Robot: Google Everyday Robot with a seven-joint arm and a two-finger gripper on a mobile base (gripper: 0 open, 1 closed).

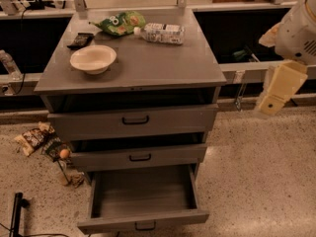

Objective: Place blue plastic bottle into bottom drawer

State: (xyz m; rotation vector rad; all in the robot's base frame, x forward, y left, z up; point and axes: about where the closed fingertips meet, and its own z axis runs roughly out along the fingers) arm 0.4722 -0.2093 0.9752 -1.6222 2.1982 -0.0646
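Note:
The blue plastic bottle lies on its side at the back of the grey cabinet's top, white cap pointing left. The bottom drawer is pulled out and empty, its small black handle on the low front panel. My gripper hangs on the white arm to the right of the cabinet, about level with the cabinet top's front edge. It is well apart from the bottle and holds nothing that I can see.
A green snack bag lies just left of the bottle. A white bowl and a small black object sit on the top's left. The two upper drawers stand slightly ajar. Snack wrappers litter the floor at left.

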